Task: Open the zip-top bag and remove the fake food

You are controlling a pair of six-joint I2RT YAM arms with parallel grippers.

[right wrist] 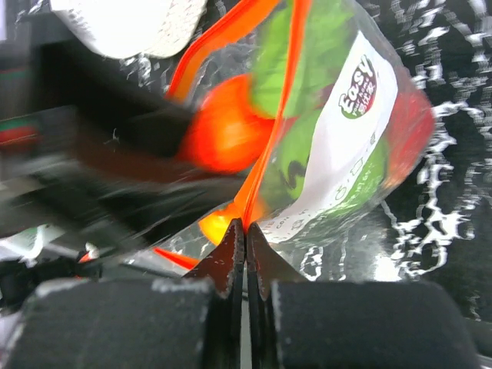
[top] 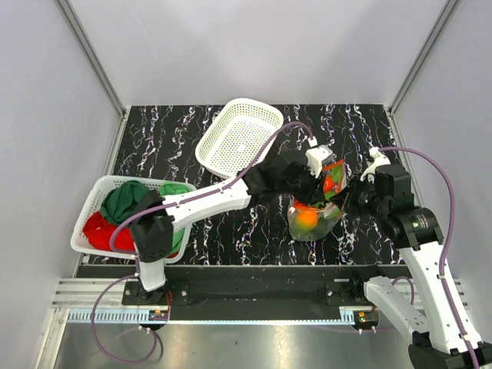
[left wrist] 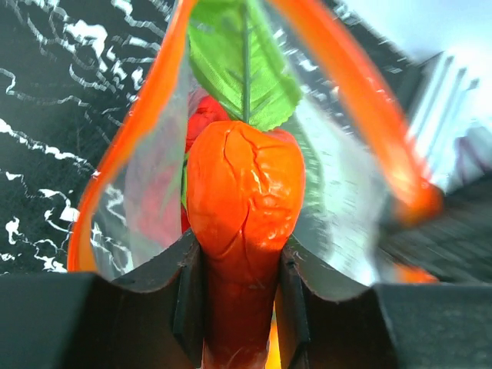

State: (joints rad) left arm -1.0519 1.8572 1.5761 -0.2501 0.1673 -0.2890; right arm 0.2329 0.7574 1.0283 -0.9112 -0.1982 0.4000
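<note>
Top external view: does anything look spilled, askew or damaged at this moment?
Nothing spilled or damaged. The zip-top bag is held open, pinched at its zip strip by the right gripper, while the left gripper grips an orange fake food piece in its mouth. The empty white basket sits skewed to the edges of the table.

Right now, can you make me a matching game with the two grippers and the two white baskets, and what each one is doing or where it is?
Things:
1. left gripper
2. right gripper
3. left-edge basket
4. second basket

States:
A. holds red and green cloths
B. shut on the orange zip strip of the zip-top bag
C. lies at the far side of the table
D. shut on an orange fake food piece at the bag's mouth

Pairs: 1-D, 2-B, 3-A, 4-C.
</note>
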